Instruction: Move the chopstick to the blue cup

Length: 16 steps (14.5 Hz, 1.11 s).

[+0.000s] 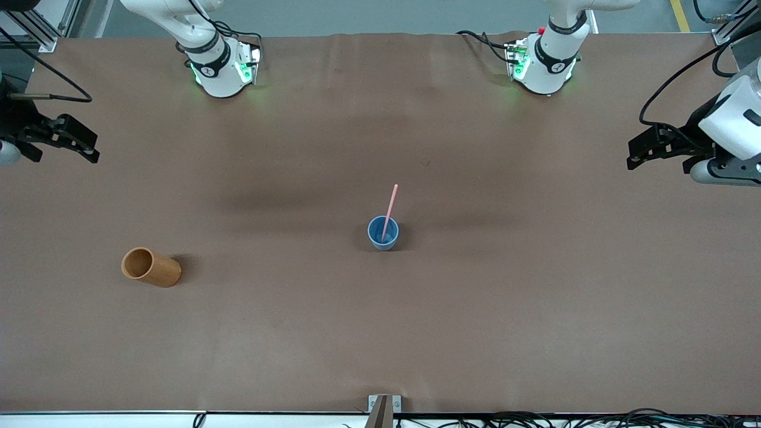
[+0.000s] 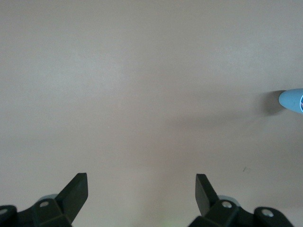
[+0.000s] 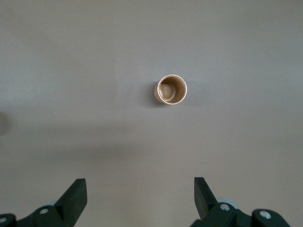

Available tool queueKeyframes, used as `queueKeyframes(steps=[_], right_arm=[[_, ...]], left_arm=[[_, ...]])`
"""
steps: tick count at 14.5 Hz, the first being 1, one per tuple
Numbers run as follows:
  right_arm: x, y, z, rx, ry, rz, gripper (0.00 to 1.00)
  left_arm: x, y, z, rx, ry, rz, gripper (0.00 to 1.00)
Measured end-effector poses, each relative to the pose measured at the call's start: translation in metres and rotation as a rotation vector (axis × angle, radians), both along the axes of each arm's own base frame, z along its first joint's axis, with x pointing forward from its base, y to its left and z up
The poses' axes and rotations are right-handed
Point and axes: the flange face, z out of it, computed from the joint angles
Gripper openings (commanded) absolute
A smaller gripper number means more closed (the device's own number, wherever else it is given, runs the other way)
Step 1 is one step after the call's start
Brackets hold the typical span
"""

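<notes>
The blue cup stands upright at the table's middle. The pink chopstick stands in it, leaning on the rim with its top tilted away from the front camera. The cup's edge also shows in the left wrist view. My left gripper is open and empty, held up at the left arm's end of the table. My right gripper is open and empty, held up at the right arm's end. The left arm waits; the right arm is moving. Each wrist view shows its own gripper open, left and right.
An orange-brown wooden holder stands toward the right arm's end, a little nearer the front camera than the blue cup; it shows empty in the right wrist view. A metal bracket sits at the table's near edge.
</notes>
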Motion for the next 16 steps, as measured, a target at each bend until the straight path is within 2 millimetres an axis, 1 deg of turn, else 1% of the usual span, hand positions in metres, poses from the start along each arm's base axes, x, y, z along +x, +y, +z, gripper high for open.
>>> queueKeyframes(steps=[2,7,11,16], right_arm=[[0.005,-0.001,-0.004,0.003,0.004,-0.001,1.00],[0.021,0.001,-0.006,0.022,-0.001,-0.001,1.00],[0.023,-0.003,-0.007,0.043,0.005,-0.012,1.00],[0.023,-0.004,-0.007,0.044,0.005,-0.013,1.00]], left_arm=[[0.000,0.000,0.000,0.000,0.000,0.000,1.00],[0.000,0.000,0.000,0.000,0.001,0.000,1.00],[0.000,0.000,0.000,0.000,0.001,0.000,1.00],[0.000,0.000,0.000,0.000,0.001,0.000,1.00]])
